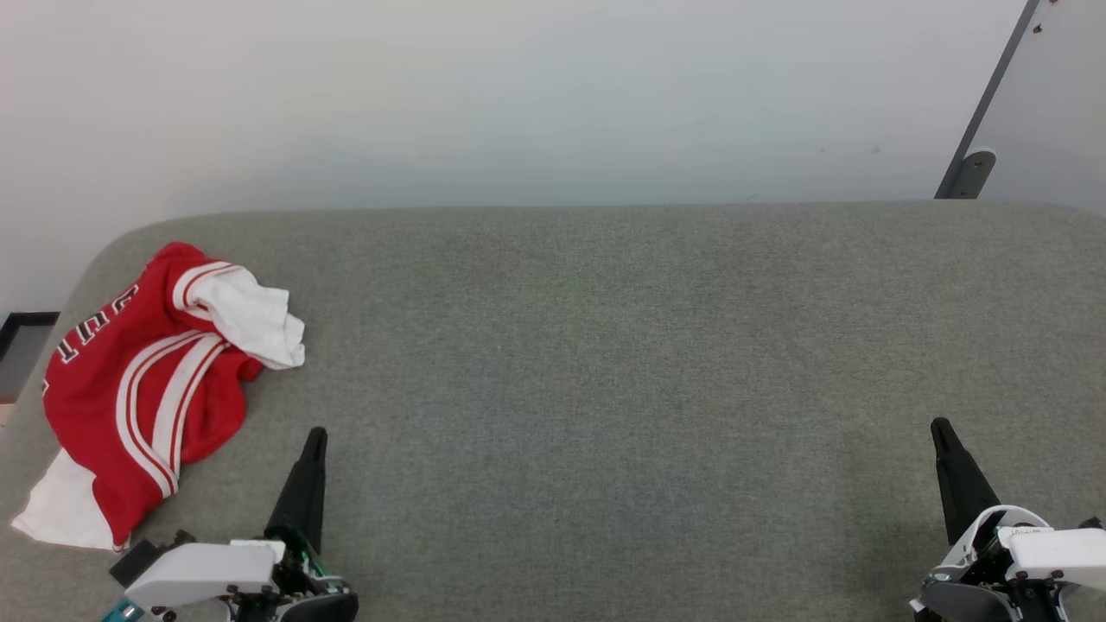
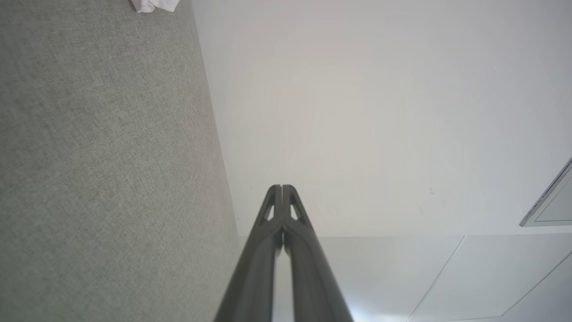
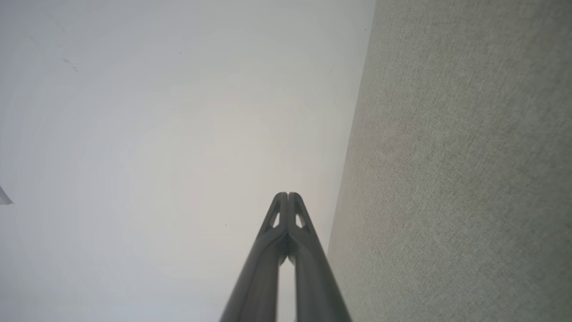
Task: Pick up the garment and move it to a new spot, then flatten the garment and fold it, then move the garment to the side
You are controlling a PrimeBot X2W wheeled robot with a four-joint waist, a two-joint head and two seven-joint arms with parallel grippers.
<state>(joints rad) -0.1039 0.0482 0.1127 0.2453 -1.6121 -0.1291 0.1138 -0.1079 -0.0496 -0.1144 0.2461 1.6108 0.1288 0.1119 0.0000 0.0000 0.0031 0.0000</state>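
Lying crumpled at the table's (image 1: 605, 389) left edge, the garment (image 1: 130, 389) shows black lettering, too folded to read. Left gripper (image 1: 316, 435) and right gripper (image 1: 939, 426) point far, both clenched empty, neither touching it.

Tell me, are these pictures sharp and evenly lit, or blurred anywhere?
Head view: soft, even light; the shirt is sharp. Left wrist view: the left hand blurs toward the bottom edge, with a glare patch beside it. Right wrist view: the wall looks washed out.
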